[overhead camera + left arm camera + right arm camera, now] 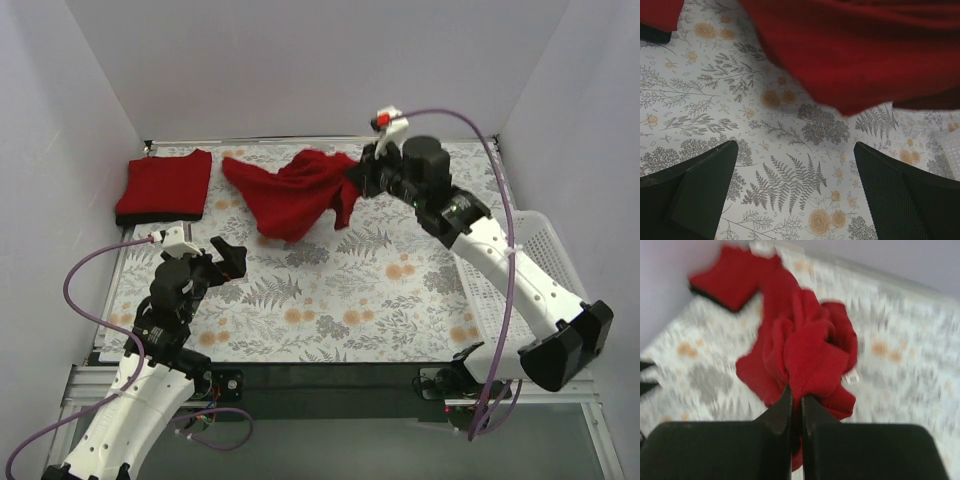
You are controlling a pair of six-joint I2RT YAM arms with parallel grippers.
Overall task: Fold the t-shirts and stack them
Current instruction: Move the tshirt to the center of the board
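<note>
The right tool (360,183) sits in the upper middle of the top view, its fingers pressed together on a fold of the loose red t-shirt (295,195). In the right wrist view the tool (796,396) pinches a bunched edge of this t-shirt (810,350), and the rest of the cloth trails away toward the upper left of that frame. The bulk of the garment hangs in the air over the floral surface (330,300), left of the tool. The left tool (228,258) hovers over the surface at the lower left of the top view, its fingers spread wide and gripping nothing. In the left wrist view the tool (795,146) frames bare floral print, with the t-shirt's (865,50) hem near it, toward the top of the frame. A folded red t-shirt (165,185) rests in the upper left corner on a black t-shirt (160,217), of which only the edge shows. A white basket (540,250) stands at the right edge.
</note>
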